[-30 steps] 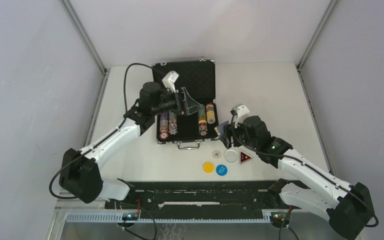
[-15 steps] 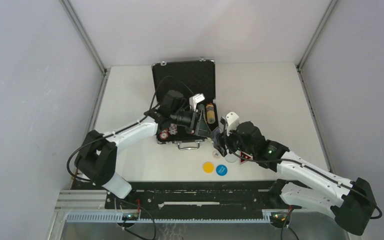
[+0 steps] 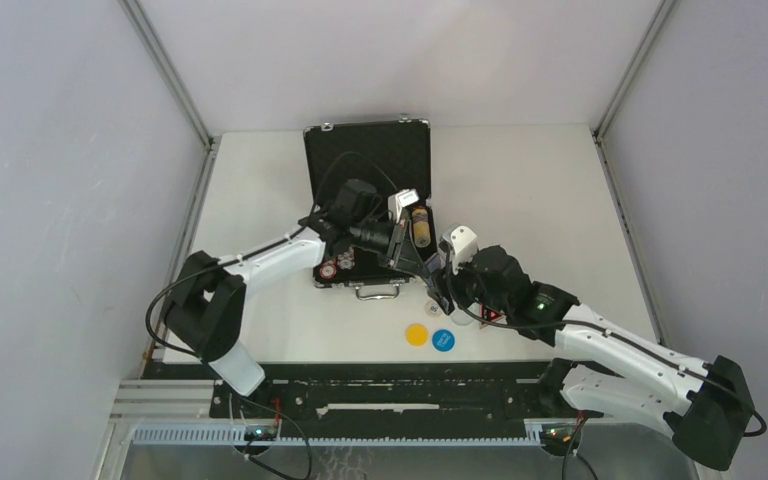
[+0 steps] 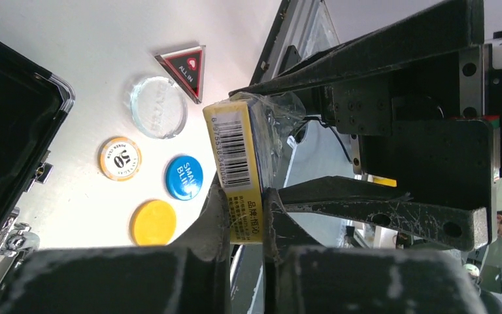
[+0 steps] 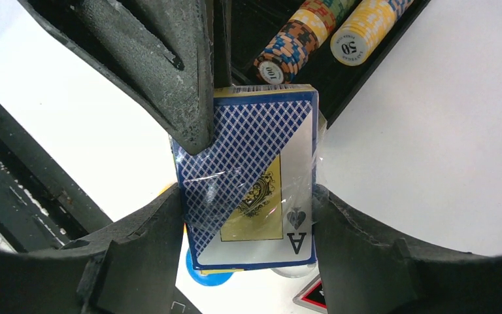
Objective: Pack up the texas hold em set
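Observation:
The card deck (image 5: 251, 190), blue-backed in clear wrap, hangs in the air just right of the open black briefcase (image 3: 370, 160). My right gripper (image 5: 248, 216) is shut across its width. My left gripper (image 4: 242, 219) is shut on the deck's (image 4: 238, 157) thin yellow barcode end, reaching over from the case. In the top view the two grippers meet at the deck (image 3: 438, 272). Poker chip stacks (image 3: 420, 228) lie in the case tray. On the table below lie a yellow button (image 4: 153, 222), a blue button (image 4: 184, 177), a "50" chip (image 4: 120, 157), a clear disc (image 4: 159, 115) and the red-black triangle token (image 4: 184, 65).
The case lid (image 3: 368, 150) stands open toward the back, and its metal handle (image 3: 378, 291) faces the arms. A black rail (image 3: 390, 380) runs along the table's near edge. Grey walls close in both sides.
My left arm swung from over the case to the right gripper, and its jaws closed on the deck's end. The right arm shifted a little left and still holds the deck.

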